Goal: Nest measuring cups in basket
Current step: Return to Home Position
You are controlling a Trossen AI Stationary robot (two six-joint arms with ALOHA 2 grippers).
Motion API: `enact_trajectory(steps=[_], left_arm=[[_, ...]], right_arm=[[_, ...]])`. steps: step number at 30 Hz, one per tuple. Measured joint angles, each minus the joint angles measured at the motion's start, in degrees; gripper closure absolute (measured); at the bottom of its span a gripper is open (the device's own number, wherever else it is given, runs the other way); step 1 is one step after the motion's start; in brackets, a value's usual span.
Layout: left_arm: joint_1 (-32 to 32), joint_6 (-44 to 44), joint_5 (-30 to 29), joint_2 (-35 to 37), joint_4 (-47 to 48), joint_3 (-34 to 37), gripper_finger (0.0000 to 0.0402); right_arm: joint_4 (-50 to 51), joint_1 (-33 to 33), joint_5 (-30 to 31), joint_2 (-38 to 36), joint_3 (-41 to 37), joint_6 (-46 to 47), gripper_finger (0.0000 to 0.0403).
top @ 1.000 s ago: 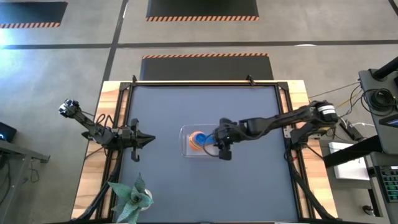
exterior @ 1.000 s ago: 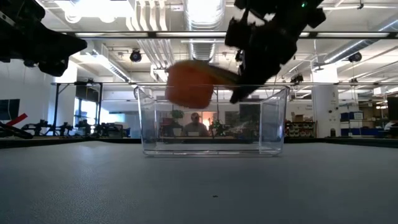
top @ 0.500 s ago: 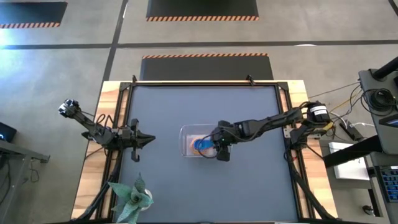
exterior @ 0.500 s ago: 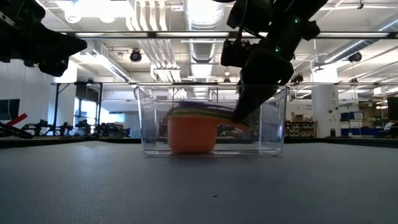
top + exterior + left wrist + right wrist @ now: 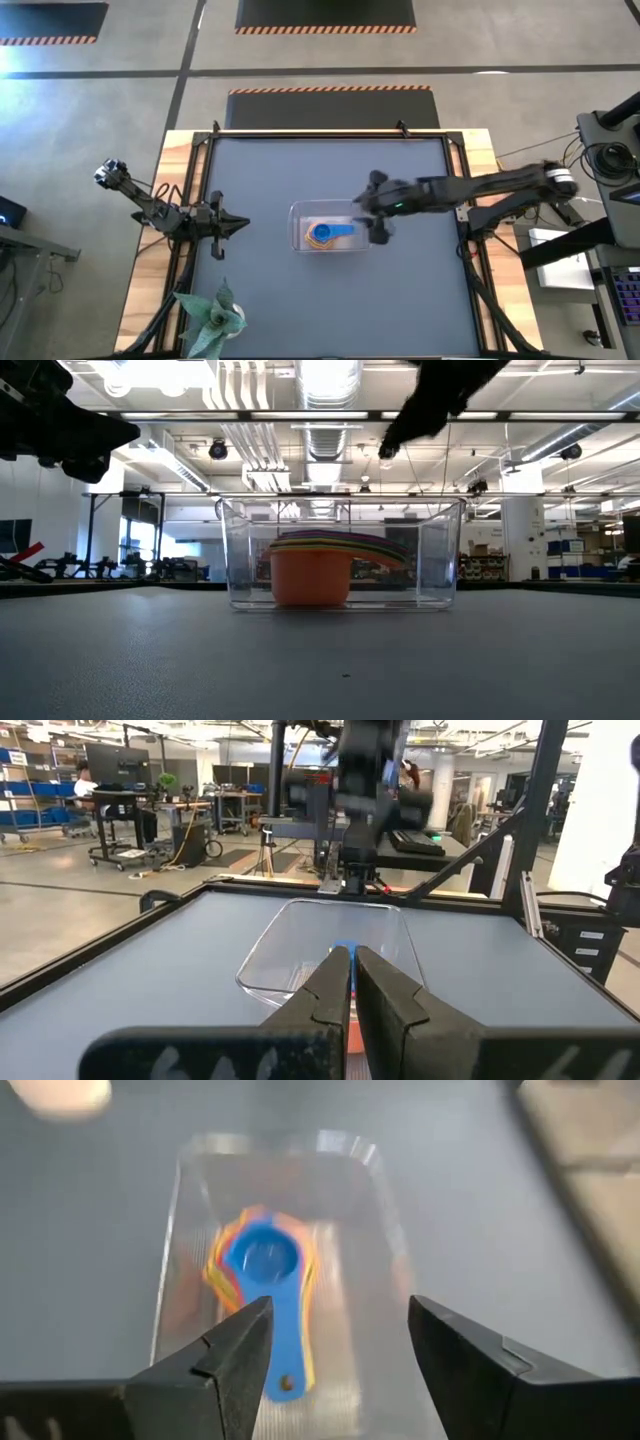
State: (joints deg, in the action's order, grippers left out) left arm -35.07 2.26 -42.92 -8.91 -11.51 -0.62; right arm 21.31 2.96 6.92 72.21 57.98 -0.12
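The measuring cups (image 5: 321,234) sit nested in one stack, the blue one on top and the orange one (image 5: 308,576) outermost. The stack stands by its base on the floor of the clear basket (image 5: 297,211), and its handles point toward the table's right. My right gripper (image 5: 340,1315) is open. It hovers above the basket's right end (image 5: 372,210) and shows high in the low view (image 5: 420,415), clear of the cups. My left gripper (image 5: 238,225) is shut and waits at the table's left, pointing at the basket (image 5: 290,935).
A green artificial plant (image 5: 210,316) stands at the table's near left corner. The basket sits mid-table on the dark mat (image 5: 330,300), with open mat around it on all sides.
My right gripper lowered the tilted cup stack into the basket until it stood on the floor, then opened and let go. It then rose and drew back toward the table's right edge. The stack stays upright in the basket.
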Motion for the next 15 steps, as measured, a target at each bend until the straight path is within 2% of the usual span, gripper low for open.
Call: enact_trajectory(steps=[8, 15], left_arm=[[0.02, 0.0, 0.0, 0.0, 0.0, 0.0, 0.0402], [0.0, -0.02, 0.0, 0.0, -0.02, 0.0, 0.0402]], right_arm=[[6.19, 0.0, 6.4, -21.87, -2.85, -2.95, 0.0203], [6.35, 0.0, 6.79, -44.86, -12.0, -2.47, 0.023]])
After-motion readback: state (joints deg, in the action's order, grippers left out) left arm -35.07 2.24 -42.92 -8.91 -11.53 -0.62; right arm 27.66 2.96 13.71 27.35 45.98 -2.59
